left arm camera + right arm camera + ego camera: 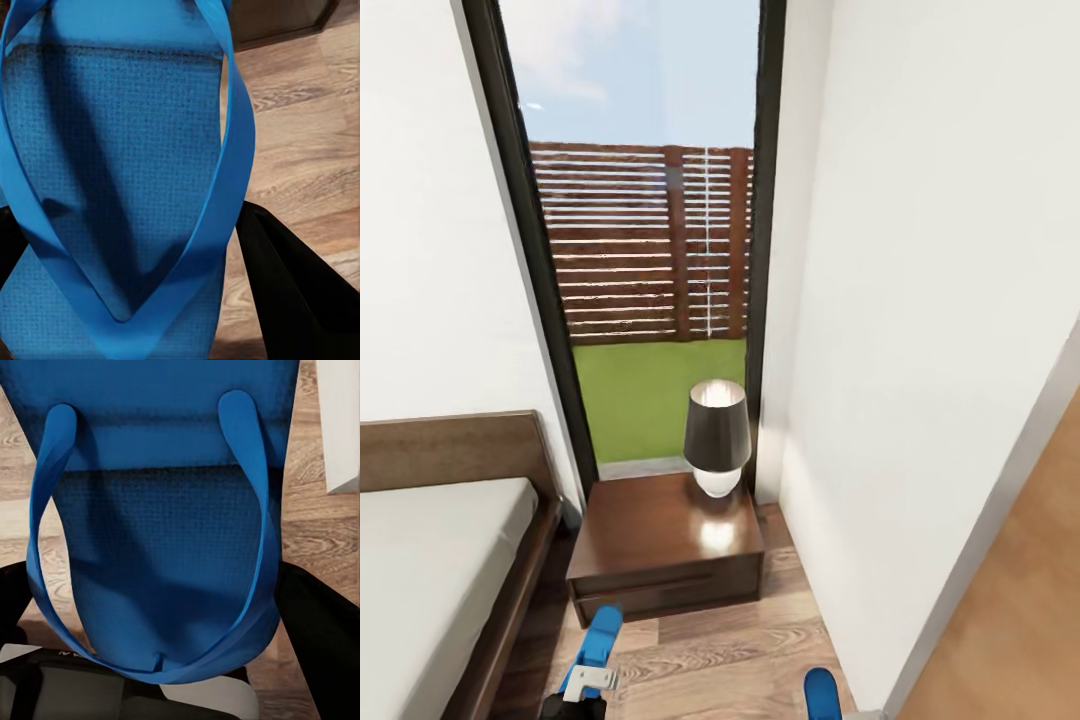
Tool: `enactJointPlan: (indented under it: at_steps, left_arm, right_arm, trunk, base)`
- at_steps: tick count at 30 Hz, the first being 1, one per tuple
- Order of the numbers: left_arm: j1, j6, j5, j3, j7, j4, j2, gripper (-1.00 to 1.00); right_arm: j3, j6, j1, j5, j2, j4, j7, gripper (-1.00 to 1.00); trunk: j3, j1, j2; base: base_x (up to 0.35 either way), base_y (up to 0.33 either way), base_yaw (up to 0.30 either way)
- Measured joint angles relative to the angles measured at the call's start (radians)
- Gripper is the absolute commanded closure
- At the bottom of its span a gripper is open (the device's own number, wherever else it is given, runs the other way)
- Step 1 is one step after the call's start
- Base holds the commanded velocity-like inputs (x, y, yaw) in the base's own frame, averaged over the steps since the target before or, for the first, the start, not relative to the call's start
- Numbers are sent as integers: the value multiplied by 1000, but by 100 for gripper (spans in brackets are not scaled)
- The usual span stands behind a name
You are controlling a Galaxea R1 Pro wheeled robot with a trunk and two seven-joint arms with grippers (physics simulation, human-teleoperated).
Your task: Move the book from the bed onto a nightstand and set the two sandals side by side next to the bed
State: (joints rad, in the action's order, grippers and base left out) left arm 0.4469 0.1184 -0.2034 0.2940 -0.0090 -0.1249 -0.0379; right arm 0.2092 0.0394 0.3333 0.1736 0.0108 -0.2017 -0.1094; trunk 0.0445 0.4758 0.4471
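Note:
Each gripper holds one bright blue sandal. Low in the head view, the left sandal [600,640] sticks up from my left gripper [582,692], above the wood floor in front of the nightstand [650,545]. The right sandal [822,693] shows its tip near the right wall. In the left wrist view the left gripper [127,225] is shut on the strapped sandal [112,135] between black fingers [300,292]. In the right wrist view the right gripper [161,600] is shut on the other sandal [157,525]. The bed [430,570] lies at the left. The book is out of view.
A dark-shaded lamp [717,435] stands on the nightstand's back right corner. Behind it is a tall window [640,250] onto grass and a wooden fence. A white wall [920,350] closes the right side, leaving a narrow strip of plank floor [720,660] between bed and wall.

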Motion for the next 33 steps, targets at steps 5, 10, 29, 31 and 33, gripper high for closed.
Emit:
enactJointPlan:
  at_steps: [5, 10, 29, 31, 33]
  left_arm:
    - [0, 0, 0, 0, 0, 0, 0, 100]
    - [0, 0, 0, 0, 0, 0, 0, 100]
    - [0, 0, 0, 0, 0, 0, 0, 100]
    - [0, 0, 0, 0, 0, 0, 0, 100]
    - [0, 0, 0, 0, 0, 0, 0, 100]
  right_arm:
    - [0, 0, 0, 0, -1, 0, 0, 100]
    - [0, 0, 0, 0, -1, 1, 0, 100]
    - [0, 0, 0, 0, 0, 1, 0, 100]
    - [0, 0, 0, 0, 0, 0, 0, 100]
    - [0, 0, 0, 0, 1, 0, 0, 100]
  trunk:
    - [0, 0, 0]
    - [0, 0, 0]
    - [0, 0, 0]
    - [0, 0, 0]
    - [0, 0, 0]
  base:
    - [283, 0, 24]
    - [210, 0, 128]
    - [176, 0, 229]
    - [225, 0, 45]
    - [244, 0, 29]
